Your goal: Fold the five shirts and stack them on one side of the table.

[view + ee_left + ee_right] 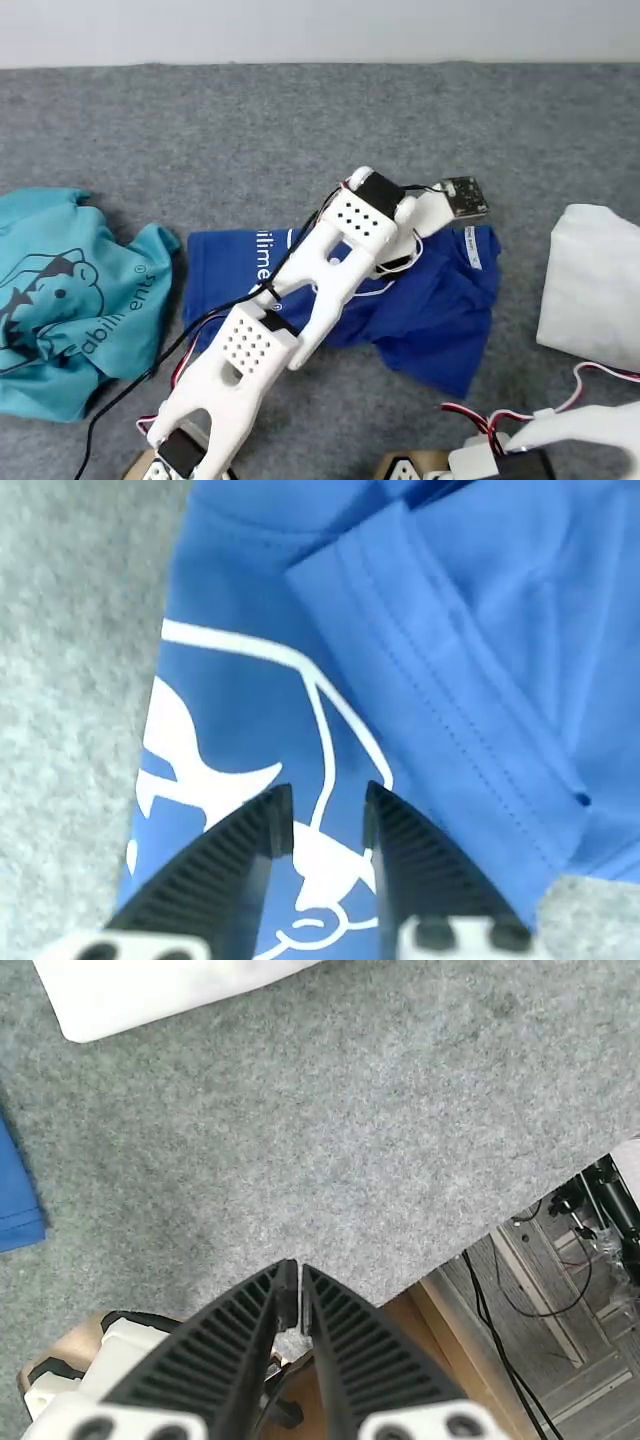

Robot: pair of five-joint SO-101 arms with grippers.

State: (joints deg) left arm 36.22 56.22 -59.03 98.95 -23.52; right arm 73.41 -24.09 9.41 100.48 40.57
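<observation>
Now the blue shirt (440, 310) lies crumpled in the middle of the gray table (300, 130). A teal shirt (70, 290) sits in a heap at 9 o'clock. A white shirt (590, 290) lies at 3 o'clock and looks neat. The left gripper (328, 795) hangs just over the blue shirt, above its white picture (190, 770). Its two fingers are a little apart and nothing is between them. The right gripper (293, 1275) is down at 5 o'clock, over bare table near the edge. Its fingers are pressed together and hold nothing.

I think the blue shirt is soft, light and floppy. It will bend and sag when lifted, and it may drag on the fuzzy table. A good place to grab looks like the thick stitched edge (450, 730) of the folded-over part, just beside the picture. Pinching a flat spot in the middle may only pick up a small bump of cloth. One layer could slip out, so the pinch should take the whole edge.
</observation>
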